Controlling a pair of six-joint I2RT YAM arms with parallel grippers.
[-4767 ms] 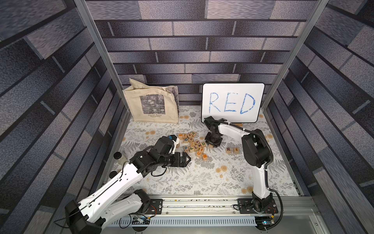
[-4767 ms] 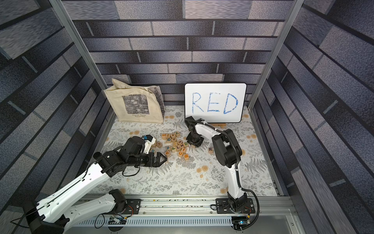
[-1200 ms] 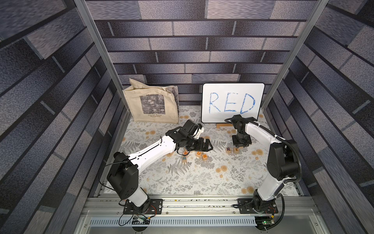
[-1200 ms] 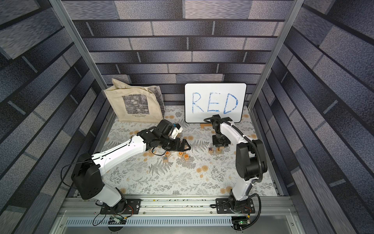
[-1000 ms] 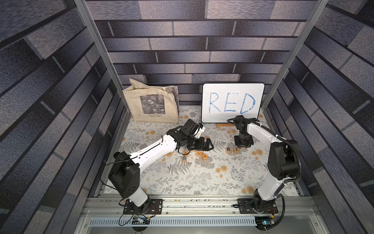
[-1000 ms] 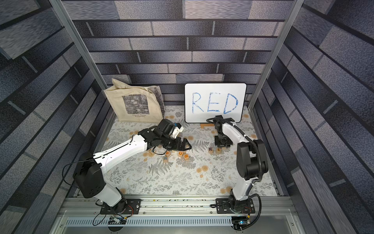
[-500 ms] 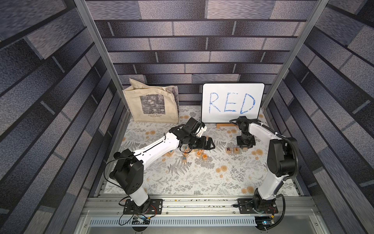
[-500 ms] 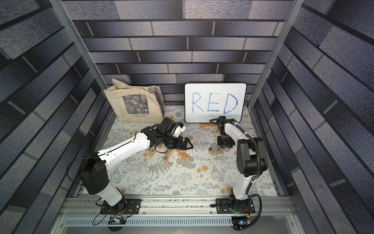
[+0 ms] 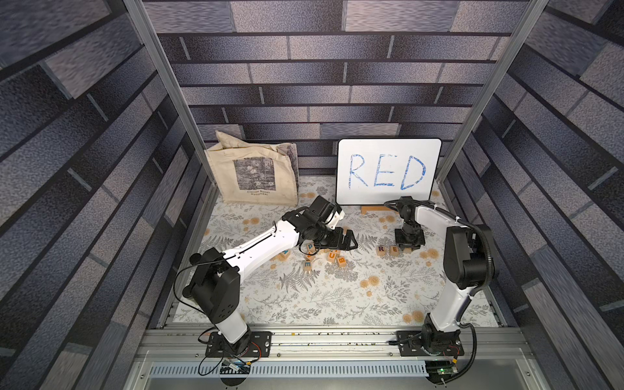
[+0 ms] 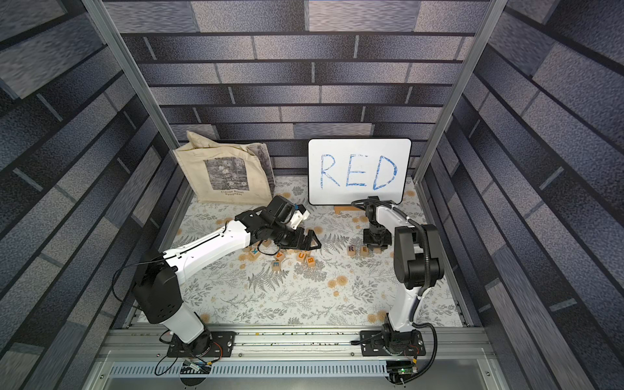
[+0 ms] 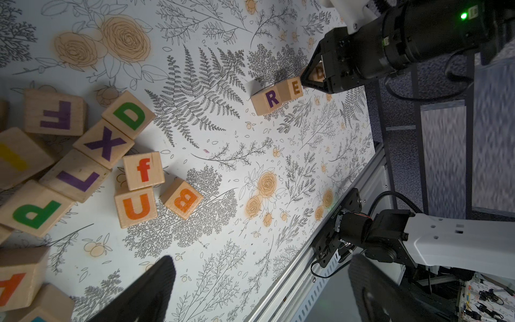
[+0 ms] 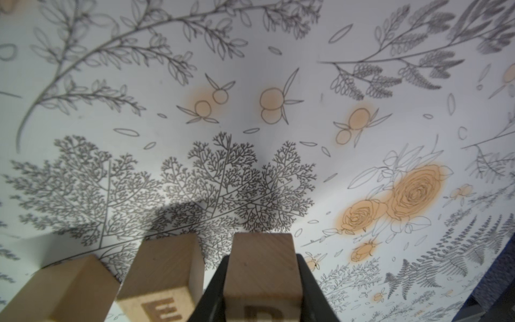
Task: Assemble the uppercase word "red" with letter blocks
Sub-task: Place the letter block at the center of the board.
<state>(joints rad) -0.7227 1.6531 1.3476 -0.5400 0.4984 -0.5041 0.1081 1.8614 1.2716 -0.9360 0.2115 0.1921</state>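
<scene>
Whiteboard [image 9: 388, 172] read "RED". Right gripper [image 12: 262, 281] pinched the D block [image 12: 263, 259], E block [image 12: 164, 267] just beside its jaws; left gripper [image 9: 349, 241] spread wide, empty.

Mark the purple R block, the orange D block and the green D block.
purple R block [image 11: 271, 99]: left wrist view, on the lettered face.
orange D block [image 12: 263, 264]: right wrist view, on its plain wooden side.
green D block [image 11: 128, 115]: left wrist view, on the lettered face.

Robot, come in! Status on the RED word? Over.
Right gripper shut on D block, beside E block, after R block. Left gripper open over spare blocks. Nothing in the way.
</scene>
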